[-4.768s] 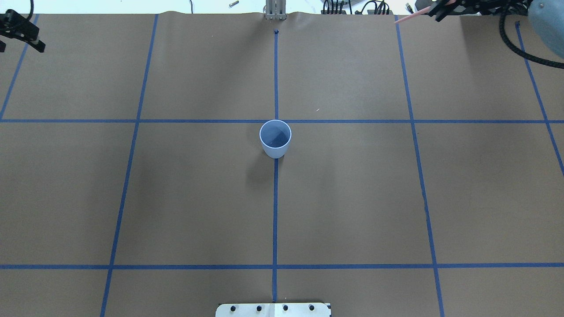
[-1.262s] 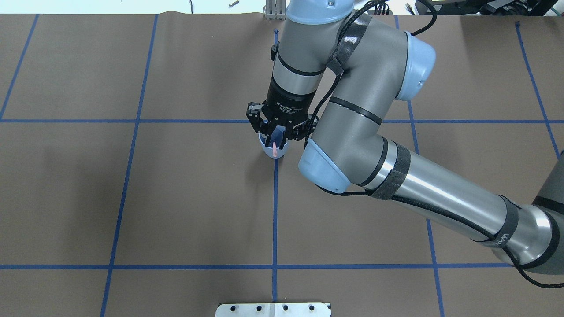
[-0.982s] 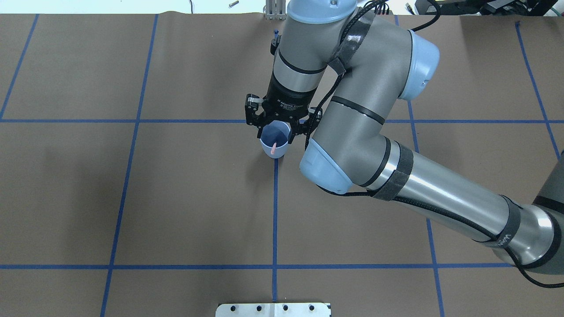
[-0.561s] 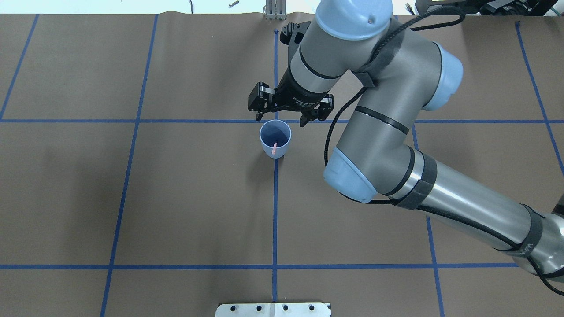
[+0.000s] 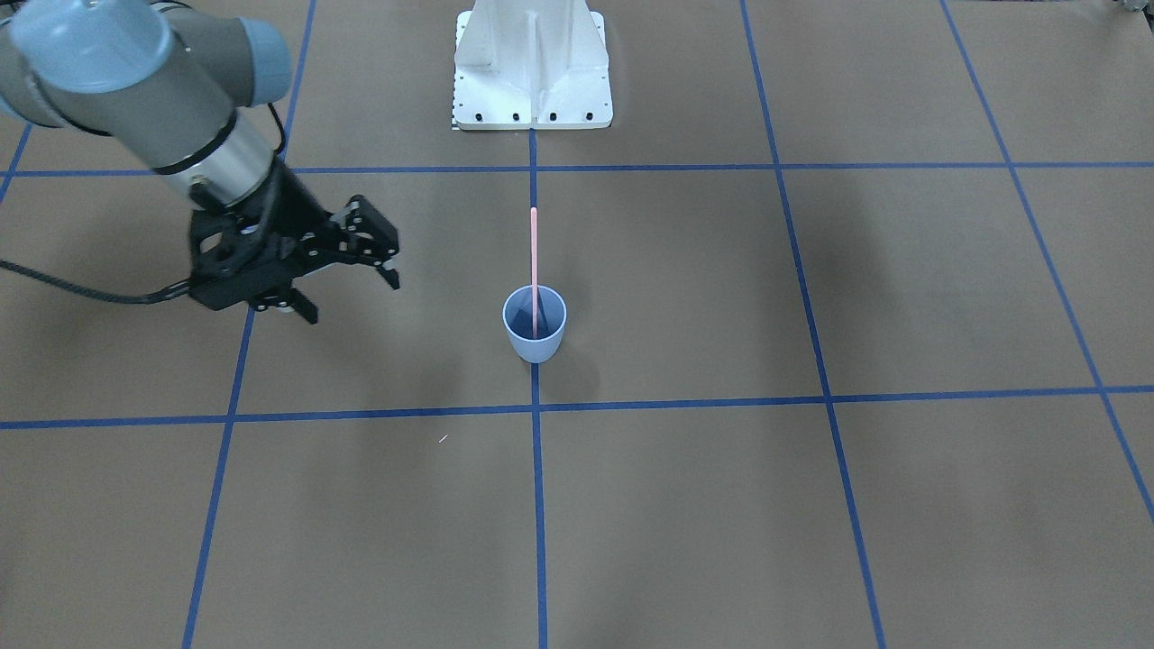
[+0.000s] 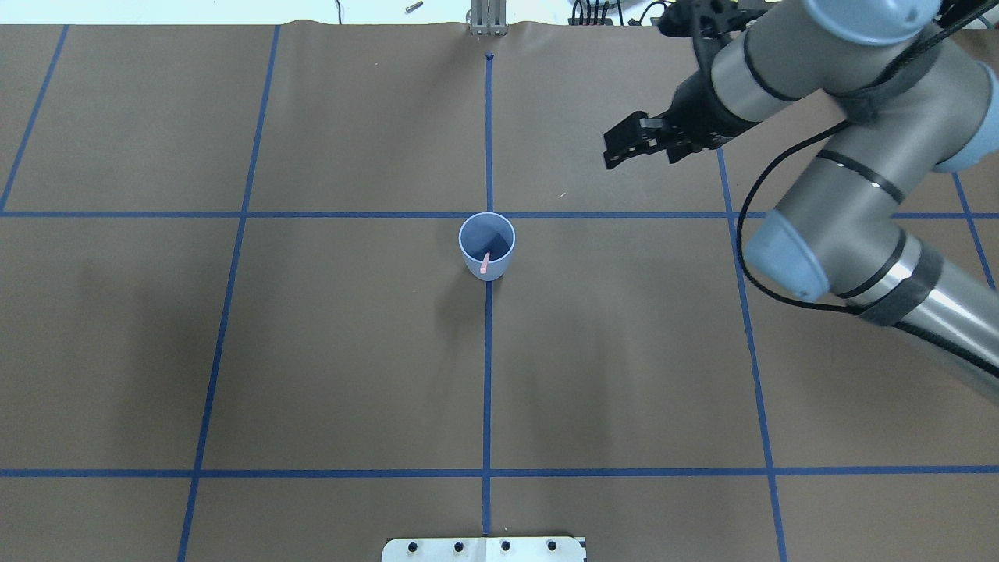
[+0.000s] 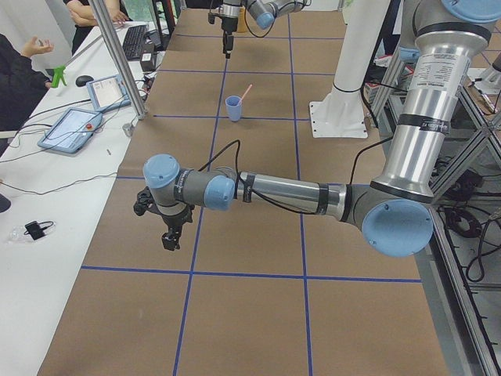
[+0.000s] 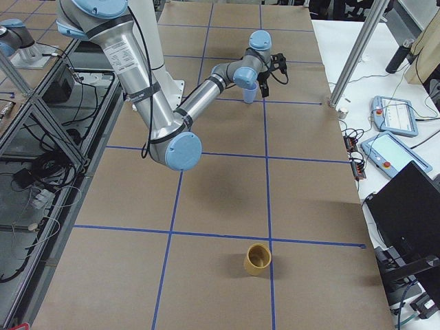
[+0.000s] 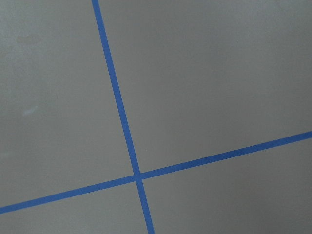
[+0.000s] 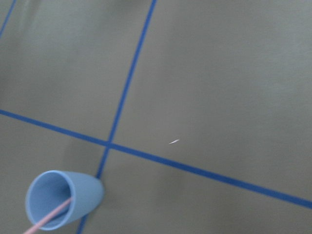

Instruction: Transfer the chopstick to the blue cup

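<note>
Brown table, blue tape grid; blue cup upright.

The chopstick's lower end is hidden inside the blue cup, so where its tip rests cannot be told. From overhead, only a short pink stub of it shows at the rim. The right wrist view is soft with blur, and there the stick's upper end runs off the bottom edge. In the exterior right view the right arm's wrist covers part of the cup. The left gripper shows only in the exterior left view, where its jaws stand open. The right arm is cut off by the overhead view's right edge. A person is cut off by the exterior left view's left edge.
</note>
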`<state>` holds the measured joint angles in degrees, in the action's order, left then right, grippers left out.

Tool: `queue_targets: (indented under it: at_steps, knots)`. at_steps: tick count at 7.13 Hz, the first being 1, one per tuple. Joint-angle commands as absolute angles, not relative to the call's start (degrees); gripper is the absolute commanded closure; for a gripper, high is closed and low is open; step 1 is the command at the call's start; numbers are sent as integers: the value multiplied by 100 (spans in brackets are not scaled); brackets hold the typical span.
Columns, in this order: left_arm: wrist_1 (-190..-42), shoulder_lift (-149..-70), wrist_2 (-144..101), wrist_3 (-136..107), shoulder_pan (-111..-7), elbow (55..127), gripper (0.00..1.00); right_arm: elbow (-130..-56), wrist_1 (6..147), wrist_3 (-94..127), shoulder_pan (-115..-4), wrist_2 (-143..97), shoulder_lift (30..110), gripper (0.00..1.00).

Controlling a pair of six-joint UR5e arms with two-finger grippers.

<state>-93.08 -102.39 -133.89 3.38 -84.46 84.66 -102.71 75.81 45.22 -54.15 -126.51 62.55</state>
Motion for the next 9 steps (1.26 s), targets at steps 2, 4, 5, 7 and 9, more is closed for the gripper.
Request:
queue_targets:
  at_steps: [2, 4, 5, 7, 9]
  knots:
    - [-9299, -10082, -13368, 457, -8455, 8455, 2, -10204, 7872, 1572, -6956, -13034, 7826, 0]
    - [-9438, -9906, -12921, 457, -8455, 8447, 2, -9969, 8375, 1416, -7809, -12894, 8461, 0]
    - [-9439, -9801, -12981, 457, -8455, 8455, 2, -9819, 8315, 771, -8188, -12894, 8855, 0]
    - [-9370, -9695, -13208, 457, -8499, 8473, 2, -9363, 8367, -200, -8778, -13007, 9105, 0]
    - [-9334, -9590, -13430, 466, -8857, 8473, 2, -9308, 8612, -211, -8947, -13252, 9228, 0]
